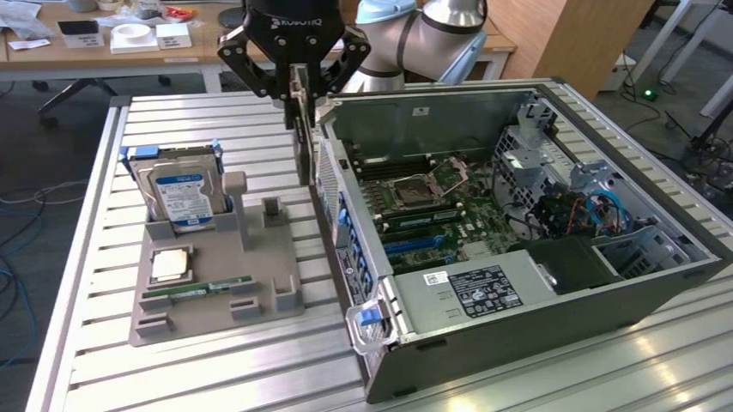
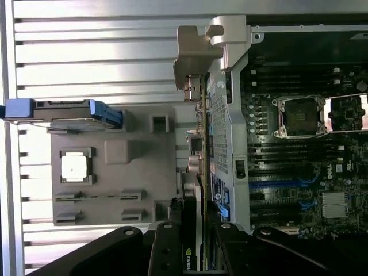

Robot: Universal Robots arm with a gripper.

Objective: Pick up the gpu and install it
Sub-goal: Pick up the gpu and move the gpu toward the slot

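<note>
Exterior view, its left to its right. You have the grey holder on the slatted table. At its far end the hard drive stands upright. The CPU lies flat in front of it, and the RAM stick lies nearer the camera.

Between holder and case, your gripper points straight down. Its fingers are drawn in narrow and clamp the gpu by its upper edge. The card hangs upright and edge-on, clear of the holder. It is just beside the outer wall of the open case; whether it touches that wall, you cannot tell.

Wrist view: the card's silver bracket is at the end away from the fingers.

Inside the case lies the motherboard.
</note>
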